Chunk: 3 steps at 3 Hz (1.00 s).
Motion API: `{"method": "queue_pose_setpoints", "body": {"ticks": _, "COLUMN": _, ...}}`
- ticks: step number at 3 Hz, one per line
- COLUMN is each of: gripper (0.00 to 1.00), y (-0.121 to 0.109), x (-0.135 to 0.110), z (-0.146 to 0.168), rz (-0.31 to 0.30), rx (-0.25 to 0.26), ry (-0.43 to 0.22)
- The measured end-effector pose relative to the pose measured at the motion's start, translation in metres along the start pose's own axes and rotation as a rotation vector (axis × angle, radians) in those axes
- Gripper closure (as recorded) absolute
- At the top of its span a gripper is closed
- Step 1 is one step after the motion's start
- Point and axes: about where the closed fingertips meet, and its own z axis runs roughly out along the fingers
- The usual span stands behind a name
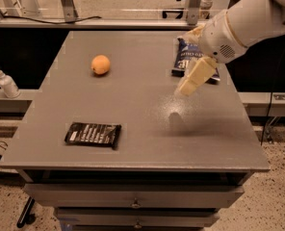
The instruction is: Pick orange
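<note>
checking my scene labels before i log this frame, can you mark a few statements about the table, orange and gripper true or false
1. The orange lies on the table, apart from the gripper. True.
2. The gripper is over the orange. False: it hangs over the table's right half, beside the blue chip bag.
3. The black packet lies near the table's front left corner. True.
4. The blue chip bag lies left of the orange. False: it lies to the orange's right, partly behind the arm.
5. The white bottle stands on the table. False: it stands on a ledge off the table's left side.
</note>
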Motion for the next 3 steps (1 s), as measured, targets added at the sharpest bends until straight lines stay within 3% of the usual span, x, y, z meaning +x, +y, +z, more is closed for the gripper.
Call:
{"method": "queue_pose_setpoints", "body": {"ticks": 1, "gripper": 0.0, "y": 0.0, "x": 0.0, "z": 0.0, "rz": 0.0, "rx": 0.0, "ry": -0.001}}
{"method": "queue_pose_setpoints", "body": {"ticks": 2, "gripper": 0.0, "y": -0.012, "x": -0.016, "z": 0.039, "rz": 0.014, "rx": -0.005, "ry": -0.081}}
{"method": "queue_pose_setpoints", "body": {"ticks": 3, "gripper": 0.0, "y": -0.028, "x": -0.048, "z": 0.106, "rz": 0.047, "rx": -0.02, "ry": -0.22}}
